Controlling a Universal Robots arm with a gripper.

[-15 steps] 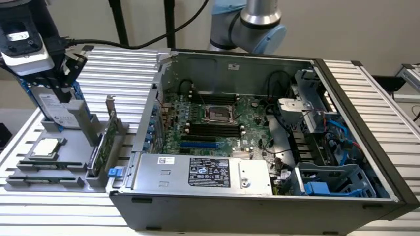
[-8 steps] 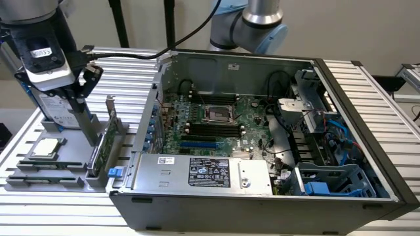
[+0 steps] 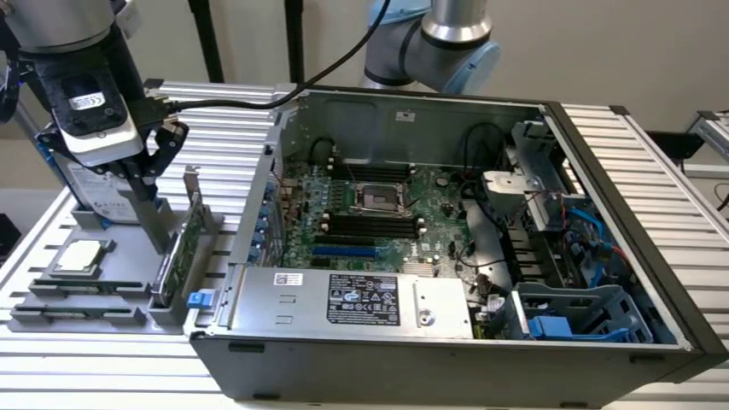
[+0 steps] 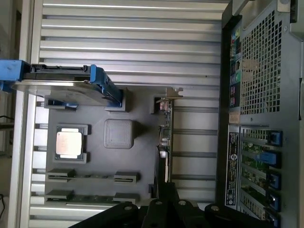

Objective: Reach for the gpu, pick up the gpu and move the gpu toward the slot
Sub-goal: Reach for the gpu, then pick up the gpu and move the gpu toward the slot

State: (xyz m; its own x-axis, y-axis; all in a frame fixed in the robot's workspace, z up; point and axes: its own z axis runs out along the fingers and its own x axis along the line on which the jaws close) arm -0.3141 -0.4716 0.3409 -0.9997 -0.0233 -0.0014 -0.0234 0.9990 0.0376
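The gpu (image 3: 180,243) stands on its long edge in a grey tray (image 3: 68,318) at the exterior view's left. The tray sits on the counter (image 3: 80,376), just beside the open case (image 3: 456,363). The card's silver bracket (image 3: 191,184) rises at the far end, toward the upper left of the frame.

The gripper (image 3: 146,205) hangs over the tray, near the card. In the wrist view the gripper (image 4: 165,187) lines up with the thin edge of the gpu (image 4: 164,137). I cannot tell whether it touches the card, or whether it is open or closed.

The card looks light, stiff and thin, and probably fragile, since small parts stud its faces. Its smooth board may slip in a loose grip and could crack under a hard one. The best hold seems to be across the two flat faces at the bare upper edge, about mid-length. The bracket is narrow and off-centre, so the card would likely swing if held there.

The drive (image 3: 97,201) and the CPU (image 3: 80,254) share the tray close by. The blue slot (image 3: 347,253) lies inside the case, well apart from the card.
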